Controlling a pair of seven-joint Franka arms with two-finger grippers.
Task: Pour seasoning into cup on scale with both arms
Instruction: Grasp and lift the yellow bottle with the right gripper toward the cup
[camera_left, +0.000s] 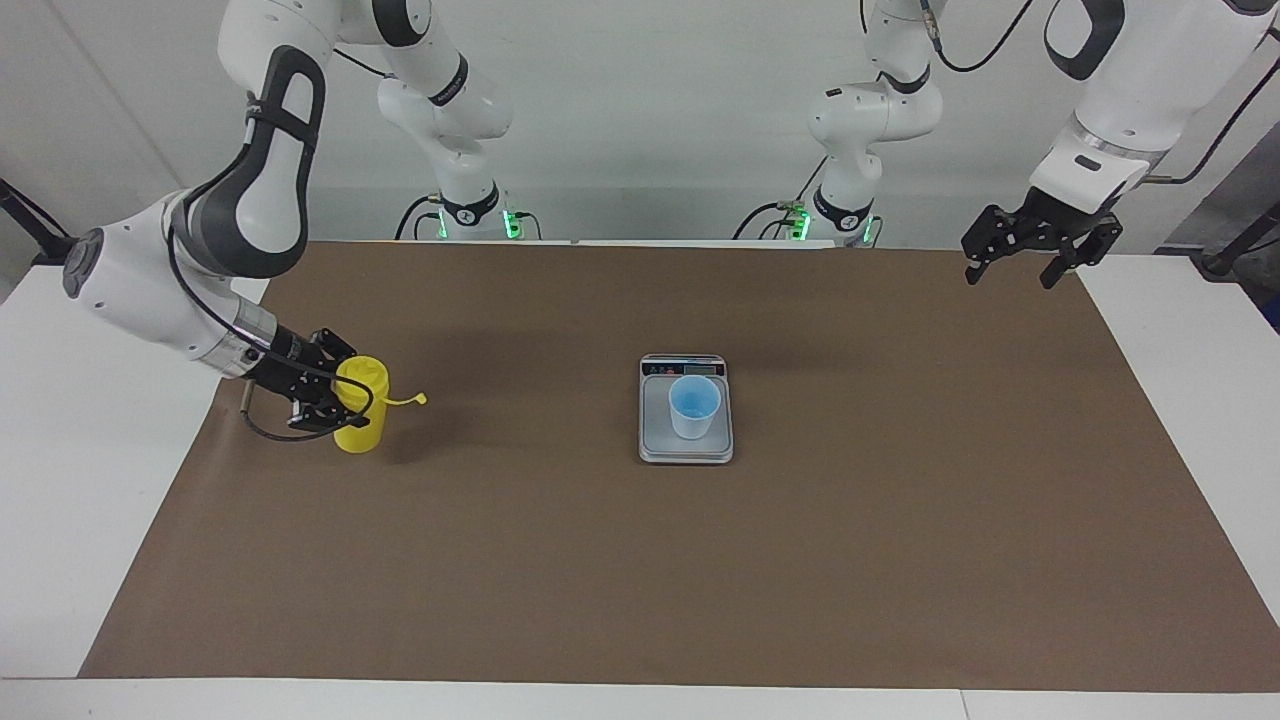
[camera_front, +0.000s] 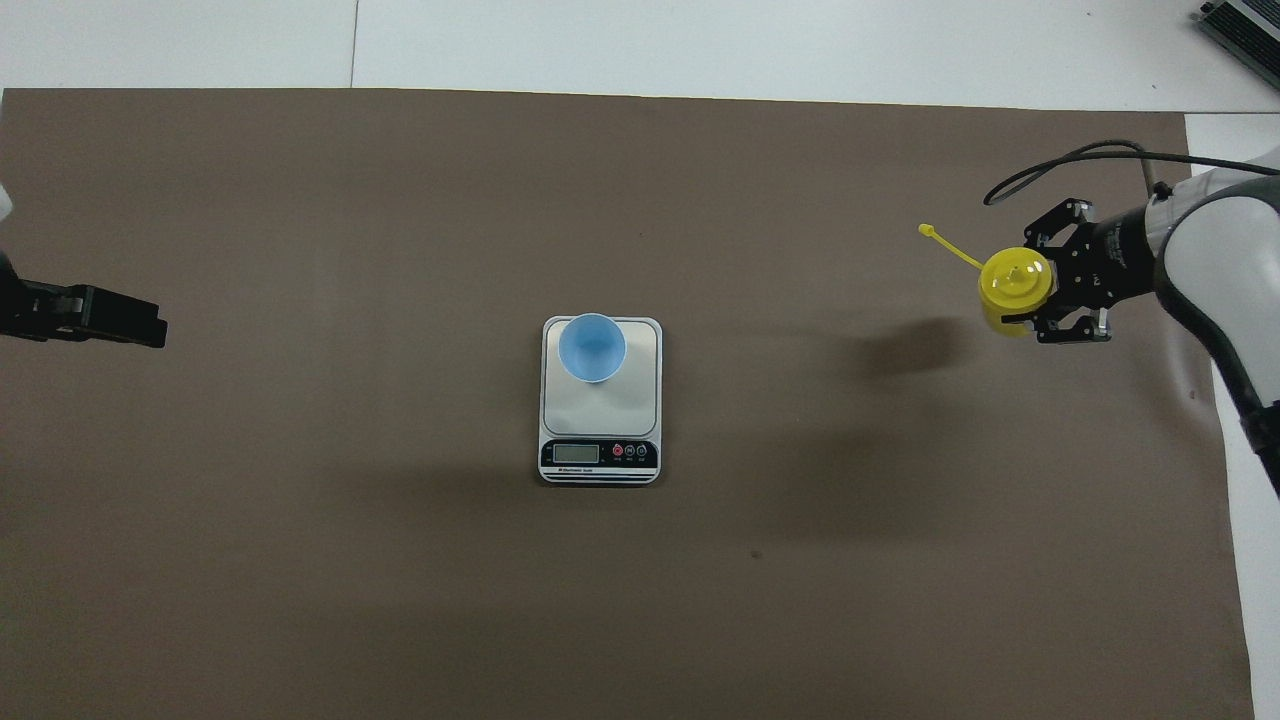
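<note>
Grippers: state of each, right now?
Left gripper: open, empty, waiting over the mat's left side.
Right gripper: shut on the seasoning bottle.

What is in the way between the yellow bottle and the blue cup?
Nothing visible. The right gripper is shut on the yellow bottle at the right arm's end of the table. Only bare brown mat lies between it and the blue cup on the scale.
</note>
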